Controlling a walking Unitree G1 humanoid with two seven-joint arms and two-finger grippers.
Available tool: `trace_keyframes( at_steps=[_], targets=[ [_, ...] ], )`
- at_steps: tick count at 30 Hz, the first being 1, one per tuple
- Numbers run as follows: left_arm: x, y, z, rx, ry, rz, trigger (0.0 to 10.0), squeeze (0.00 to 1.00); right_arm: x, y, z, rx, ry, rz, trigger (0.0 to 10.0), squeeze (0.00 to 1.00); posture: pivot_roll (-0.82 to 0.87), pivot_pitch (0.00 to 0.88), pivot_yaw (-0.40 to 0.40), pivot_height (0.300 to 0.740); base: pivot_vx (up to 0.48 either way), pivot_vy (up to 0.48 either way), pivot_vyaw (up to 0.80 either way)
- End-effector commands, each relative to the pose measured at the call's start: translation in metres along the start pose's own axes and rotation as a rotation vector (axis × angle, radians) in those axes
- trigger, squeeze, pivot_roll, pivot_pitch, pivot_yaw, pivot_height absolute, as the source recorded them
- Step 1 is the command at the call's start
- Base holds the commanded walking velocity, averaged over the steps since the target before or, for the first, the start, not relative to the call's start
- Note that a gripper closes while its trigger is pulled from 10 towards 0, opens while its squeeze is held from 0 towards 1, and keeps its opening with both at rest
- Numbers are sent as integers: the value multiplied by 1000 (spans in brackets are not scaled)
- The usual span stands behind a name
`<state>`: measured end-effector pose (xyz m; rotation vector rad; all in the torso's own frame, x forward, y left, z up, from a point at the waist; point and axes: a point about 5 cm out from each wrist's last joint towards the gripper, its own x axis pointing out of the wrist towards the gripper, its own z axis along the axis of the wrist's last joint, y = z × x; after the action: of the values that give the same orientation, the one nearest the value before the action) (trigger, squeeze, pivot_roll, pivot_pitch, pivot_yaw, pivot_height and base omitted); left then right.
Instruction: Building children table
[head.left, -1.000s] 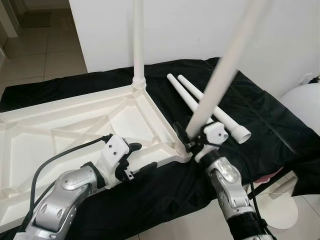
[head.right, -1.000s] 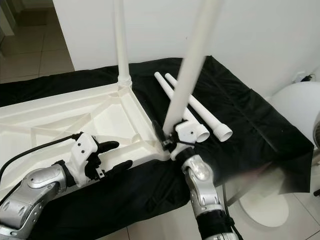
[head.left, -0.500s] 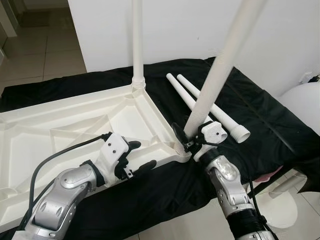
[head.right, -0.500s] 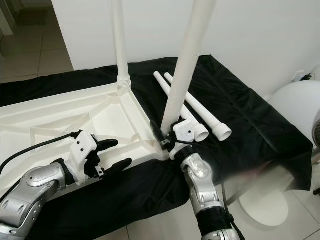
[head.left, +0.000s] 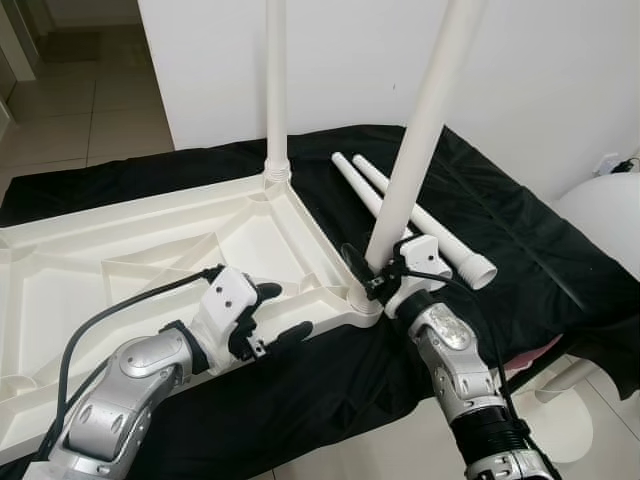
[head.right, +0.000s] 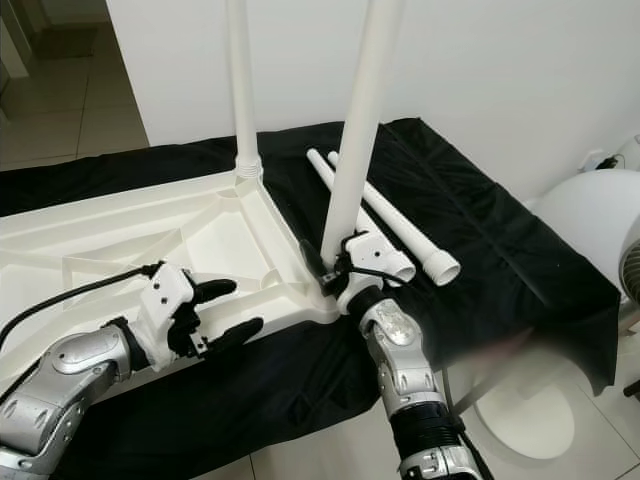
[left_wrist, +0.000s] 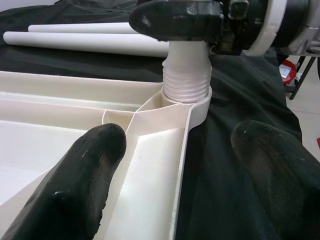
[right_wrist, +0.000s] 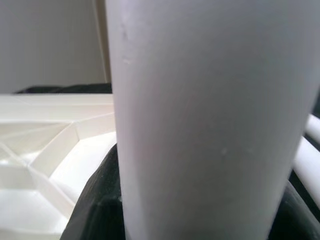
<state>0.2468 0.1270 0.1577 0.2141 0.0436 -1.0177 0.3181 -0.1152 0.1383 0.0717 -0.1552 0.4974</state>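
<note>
A black cloth (head.left: 520, 235) lies spread under and beyond the right hand (head.left: 372, 272). A white wall (head.left: 560, 70) stands behind, well apart from it. Beige floor tiles (head.left: 90, 115) lie far beyond the left hand (head.left: 270, 312).

Left gripper (head.left: 272, 312) fingers spread, low; right gripper (head.left: 368, 272) fingers clamped, forearm raised.

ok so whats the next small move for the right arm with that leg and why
Probably keep twisting the held table leg down into the corner socket. The right gripper clamps it near its base, and in the left wrist view its threaded end sits in the socket with several ridges exposed. The left gripper hangs open beside the upturned tabletop.
</note>
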Motion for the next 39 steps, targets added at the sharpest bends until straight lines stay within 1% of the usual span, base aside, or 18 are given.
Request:
trace_keyframes(
  at_steps=[1,2,3,4,7,9,13,14,15,17,20,23,29,33,36,37,38,39],
  targets=[
    [-1,1,-2,4,14,5,10000,0,-13,-1,-36,92,180,-35,10000,0,6,19,-11,740,0,0,0],
    [-1,1,-2,4,14,5,10000,0,-13,-1,-36,93,181,-35,10000,0,6,19,-11,740,0,0,0],
    [-1,1,-2,2,14,2,10000,0,-12,-2,-34,64,187,-46,10000,0,6,19,-12,740,0,0,0],
    [-1,1,-2,3,14,2,10000,0,-11,-3,-31,28,161,-56,10000,0,7,18,-15,740,0,0,0],
    [-2,1,-2,3,14,5,10000,0,-12,-1,-22,-4,77,-93,10000,0,7,18,-15,740,0,0,0],
    [-2,1,-2,3,14,5,10000,0,-12,0,-21,5,63,-114,10000,0,7,18,-15,740,0,0,0],
    [-2,1,-2,3,13,1,10000,0,-9,10,-18,16,32,-197,10000,0,3,14,-14,740,0,0,0],
    [-1,1,-2,3,13,0,10000,0,-9,10,-17,18,21,-240,10000,0,2,14,-14,740,0,0,0],
    [-1,1,-2,3,13,0,10000,0,-9,10,-17,18,21,-240,10000,0,2,14,-14,740,0,0,0],
    [-1,1,-2,3,13,-1,10000,0,-7,8,-14,29,5,-358,10000,0,2,13,-14,740,0,0,0],
    [-1,2,-2,4,13,-3,10000,0,-6,8,-15,30,6,-411,10000,0,2,14,-16,740,0,0,0],
    [0,1,-2,2,11,-3,10000,0,-6,6,-15,32,1,-540,10000,0,4,12,-17,740,0,0,0],
    [0,1,-2,1,10,2,10000,0,-3,17,-17,19,13,-520,10000,0,8,8,-24,740,0,0,0],
    [0,1,-2,1,9,3,10000,0,0,17,-13,-4,3,-501,10000,0,5,7,-24,740,0,0,0],
    [1,2,-2,1,8,3,10000,0,7,16,-8,-79,4,-481,10000,0,3,7,-23,740,0,0,0],
    [1,2,-2,1,8,3,10000,0,7,16,-8,-79,4,-481,10000,0,3,7,-23,740,0,0,0],
    [1,2,-2,1,8,3,10000,0,11,17,-6,-116,11,-458,10000,0,1,5,-23,740,0,0,0],
    [1,2,-2,2,8,3,10000,0,12,17,-6,-120,13,-454,10000,0,1,5,-23,740,0,0,0]
  ],
)
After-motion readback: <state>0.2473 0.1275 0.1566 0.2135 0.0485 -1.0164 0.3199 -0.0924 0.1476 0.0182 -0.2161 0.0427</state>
